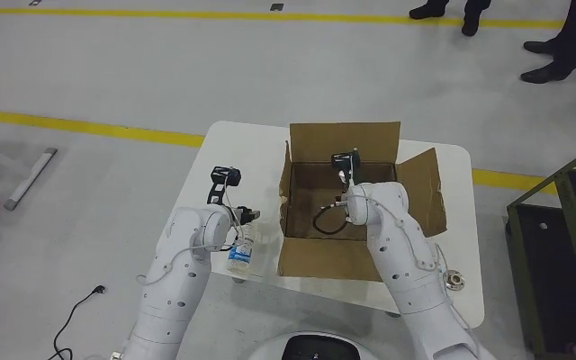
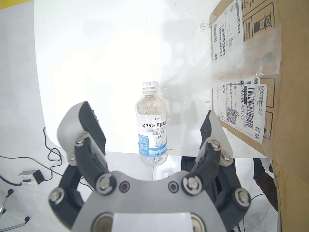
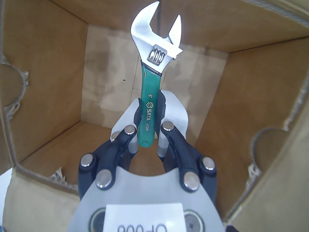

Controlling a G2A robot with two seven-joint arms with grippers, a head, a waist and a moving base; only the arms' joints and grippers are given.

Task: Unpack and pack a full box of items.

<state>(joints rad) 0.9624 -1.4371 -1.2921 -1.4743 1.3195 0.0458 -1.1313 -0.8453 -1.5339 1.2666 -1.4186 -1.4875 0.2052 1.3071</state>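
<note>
Bottle [image 2: 151,124] overhangs table [image 2: 115,134] edge; wrench [image 3: 154,73] hangs clear inside box [image 3: 48,73].

Box [image 1: 324,256] on table [image 1: 243,153]; bottle [image 2: 151,124] left of box, at table's near edge; wrench [image 3: 154,73] over box's inside

White table [image 1: 243,144], rounded corners. Small round object [image 1: 454,281] on table's right side, possibly tape roll. Yellow floor line [image 1: 90,127] beyond table. Grey bar [image 1: 30,178] and black cable [image 1: 76,315] on floor, left. Grey adapter box [image 2: 31,177] on floor. Green metal frame [image 1: 540,225], right.
</note>
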